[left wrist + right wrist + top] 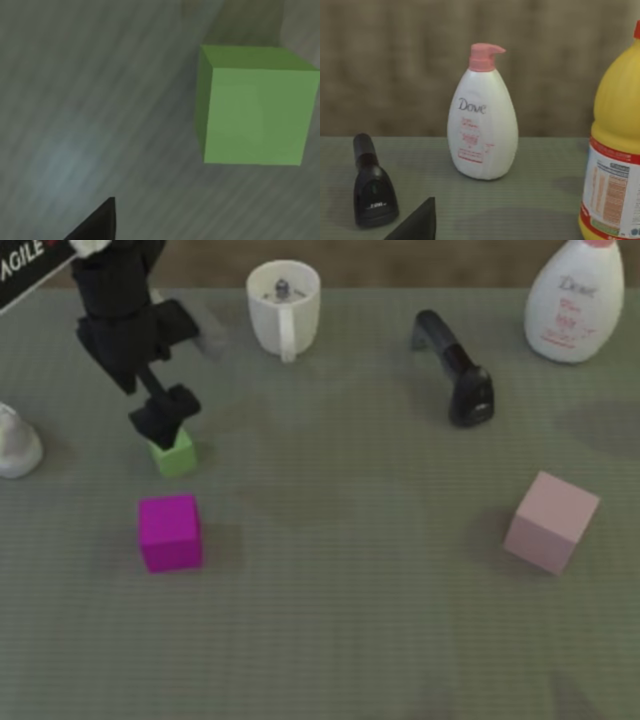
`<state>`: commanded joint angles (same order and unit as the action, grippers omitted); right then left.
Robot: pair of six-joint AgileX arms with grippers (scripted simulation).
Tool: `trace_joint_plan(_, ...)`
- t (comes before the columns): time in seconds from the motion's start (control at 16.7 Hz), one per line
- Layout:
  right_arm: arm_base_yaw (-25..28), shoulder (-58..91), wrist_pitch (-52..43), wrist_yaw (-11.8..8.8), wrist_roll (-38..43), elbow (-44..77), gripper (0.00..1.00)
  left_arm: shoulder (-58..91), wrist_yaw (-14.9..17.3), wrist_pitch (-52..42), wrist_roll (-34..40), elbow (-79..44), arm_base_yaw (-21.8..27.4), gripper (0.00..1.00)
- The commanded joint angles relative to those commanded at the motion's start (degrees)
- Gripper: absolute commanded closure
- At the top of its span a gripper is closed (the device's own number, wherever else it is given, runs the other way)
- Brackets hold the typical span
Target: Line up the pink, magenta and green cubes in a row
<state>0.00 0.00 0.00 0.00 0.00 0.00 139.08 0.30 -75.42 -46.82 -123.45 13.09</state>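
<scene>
Grey counter (pixel 350 620) holds our cubes unaligned: green cube (pixel 176 455) just above magenta cube (pixel 170 532) at left, pink cube (pixel 551 521) far right. Our left gripper (pixel 165 425) sits over the green one; we cannot tell its fingers' state.

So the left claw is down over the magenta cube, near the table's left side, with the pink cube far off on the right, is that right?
Not quite. In the top view the left claw is over the green cube, not the magenta cube, which sits apart, nearer the table's front edge. The rest holds: this is near the table's left side, and the pink cube is far off on the right.
</scene>
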Motion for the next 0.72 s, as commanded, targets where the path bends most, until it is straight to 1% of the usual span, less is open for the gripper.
trace_joint_plan(0.48,0.0,0.0,0.0,0.0,0.0,0.0,0.00,0.3,0.0,0.4,-0.4,-1.1,-0.2,0.00)
trace_joint_plan(0.6,0.0,0.0,0.0,0.0,0.0,0.0,0.00,0.9,0.0,2.5,-0.5,0.8,0.0,0.00)
trace_joint_plan(0.72,0.0,0.0,0.0,0.0,0.0,0.0,0.00,2.0,0.0,7.0,-0.5,3.9,0.0,0.00)
